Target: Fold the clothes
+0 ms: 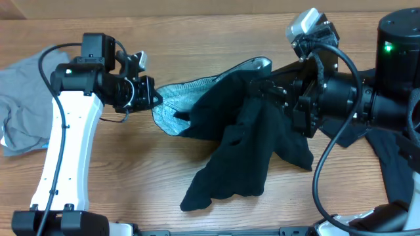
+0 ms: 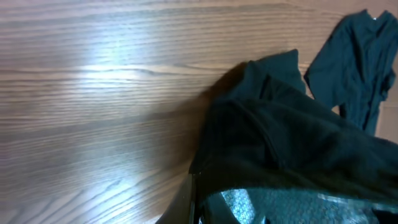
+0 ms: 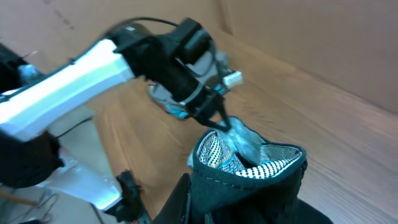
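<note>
The left arm point(image 1: 65, 141) rises from the near left edge of the desk point(image 1: 197, 39), its white link slanting up and away. Its black wrist turns to the right, so the left gripper point(image 1: 152, 98) points toward the middle. Its fingers point(image 3: 216, 117) are pressed together, pinching the rim of the black garment point(image 1: 243, 144). The right arm point(image 1: 354, 98) reaches in from the right, its thick black forearm lying roughly level and aimed left. The right gripper point(image 1: 262, 86) is closed as well, clamped on the same garment's upper edge and partly hidden by the cloth. The two grippers face each other, near but not touching.
</note>
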{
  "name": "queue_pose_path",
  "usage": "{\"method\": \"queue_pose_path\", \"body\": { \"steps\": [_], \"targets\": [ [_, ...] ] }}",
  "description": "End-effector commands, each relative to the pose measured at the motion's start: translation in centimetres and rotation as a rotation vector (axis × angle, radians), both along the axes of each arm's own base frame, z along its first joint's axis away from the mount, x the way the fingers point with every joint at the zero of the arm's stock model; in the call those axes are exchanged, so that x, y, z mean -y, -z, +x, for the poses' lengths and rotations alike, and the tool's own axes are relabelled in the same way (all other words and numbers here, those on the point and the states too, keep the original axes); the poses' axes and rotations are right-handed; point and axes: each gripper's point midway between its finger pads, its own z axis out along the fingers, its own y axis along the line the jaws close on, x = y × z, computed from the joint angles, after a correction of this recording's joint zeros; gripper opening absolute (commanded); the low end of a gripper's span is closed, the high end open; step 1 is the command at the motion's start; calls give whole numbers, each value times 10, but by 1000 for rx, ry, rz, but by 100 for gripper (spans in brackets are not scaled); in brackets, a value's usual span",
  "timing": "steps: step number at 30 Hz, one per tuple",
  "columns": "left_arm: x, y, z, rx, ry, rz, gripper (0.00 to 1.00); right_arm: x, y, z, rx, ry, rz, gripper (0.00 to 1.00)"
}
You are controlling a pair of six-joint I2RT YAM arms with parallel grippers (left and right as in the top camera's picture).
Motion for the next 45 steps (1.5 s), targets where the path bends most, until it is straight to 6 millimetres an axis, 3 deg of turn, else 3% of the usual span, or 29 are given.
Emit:
{"method": "queue_pose_path", "body": {
  "steps": [1, 9, 17, 24, 26, 28, 30, 31, 34, 37, 42, 45],
  "targets": [
    [-33, -56, 17, 175, -68, 182, 4, 16, -4, 11, 68, 106, -46, 4],
    [-79, -172, 22, 470, -237, 349, 4, 55, 18, 33, 67, 340, -210, 4],
    [-80, -244, 21, 686, -320, 296, 4, 59, 19, 37, 62, 371, -217, 4],
    [-74, -283, 37, 849, -341, 230, 4, 57, 26, 41, 33, 374, -227, 11],
    [-74, -297, 41, 899, -357, 209, 4, 55, 33, 44, 13, 372, -242, 21],
    [-70, -311, 43, 948, -357, 172, 4, 53, 42, 49, -14, 368, -261, 35],
    [-63, -322, 43, 988, -344, 132, 4, 51, 54, 53, -53, 369, -281, 38],
    [-61, -329, 43, 1007, -345, 106, 4, 50, 60, 56, -84, 378, -284, 45],
    [-59, -341, 43, 1032, -378, 54, 4, 45, 86, 64, -186, 396, -314, 46],
    [-52, -344, 44, 1044, -365, 41, 4, 42, 102, 70, -269, 431, -314, 47],
    [-40, -347, 42, 1057, -331, 27, 4, 39, 123, 75, -421, 519, -285, 61],
    [-37, -348, 42, 1067, -318, 32, 4, 33, 137, 73, -502, 519, -272, 63]
  ]
}}
